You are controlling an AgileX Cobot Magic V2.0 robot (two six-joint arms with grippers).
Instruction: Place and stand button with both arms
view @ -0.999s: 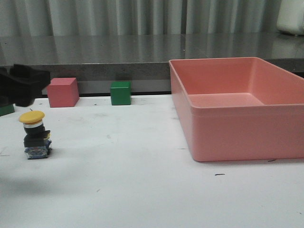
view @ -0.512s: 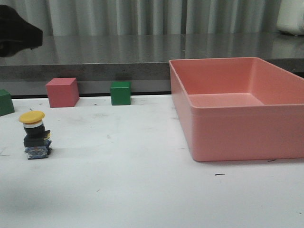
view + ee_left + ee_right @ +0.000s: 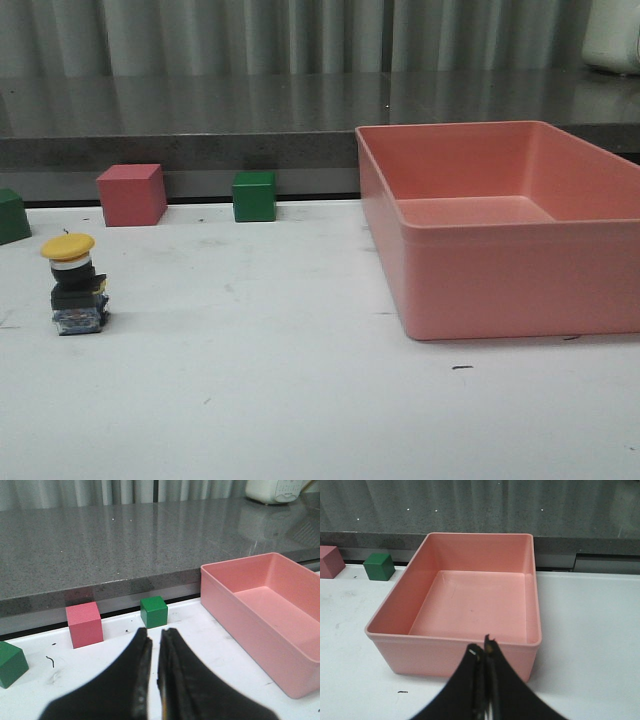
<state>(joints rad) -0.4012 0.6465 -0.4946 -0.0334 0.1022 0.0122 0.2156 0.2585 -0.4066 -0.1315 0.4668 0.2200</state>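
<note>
The button stands upright on the white table at the far left of the front view, yellow cap on top, black body and bluish base below. Nothing touches it. Neither arm shows in the front view. My left gripper shows only in its wrist view, with its jaws nearly together and nothing between them, raised above the table and facing the cubes. My right gripper is shut and empty, in front of the pink bin's near wall. The button is out of both wrist views.
A large empty pink bin stands at the right, and also shows in the left wrist view and the right wrist view. A red cube and a green cube sit at the table's back edge. Another green cube is at the far left.
The left arm's dark gripper, seen at the upper left of the front view, rose and left that view. The button has not moved.
</note>
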